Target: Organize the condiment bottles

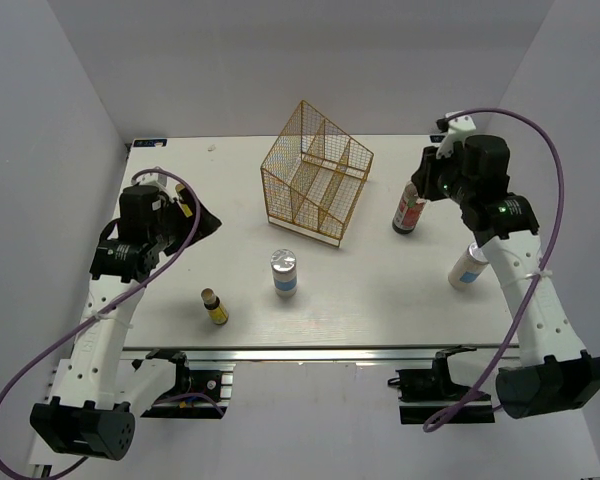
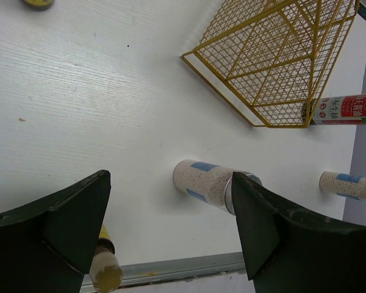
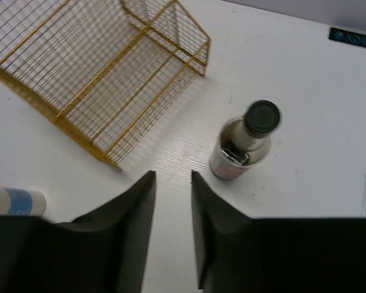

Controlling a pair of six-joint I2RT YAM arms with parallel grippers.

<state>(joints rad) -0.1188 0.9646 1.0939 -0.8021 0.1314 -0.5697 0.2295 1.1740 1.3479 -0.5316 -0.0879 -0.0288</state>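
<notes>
The right pincer (image 3: 172, 178) is held narrow and empty; the dark bottle (image 3: 241, 145) stands upright just ahead and rightward, nearer this arm than the wide-open left pincer (image 2: 171, 183).

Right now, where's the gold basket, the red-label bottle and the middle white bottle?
gold basket (image 1: 302, 203): top view, front mesh wall.
red-label bottle (image 1: 409, 212): top view, its red label.
middle white bottle (image 1: 283, 262): top view, its silver top.

Overhead from behind, wrist views close, angled down, all sharing basket (image 1: 302, 205)
</notes>
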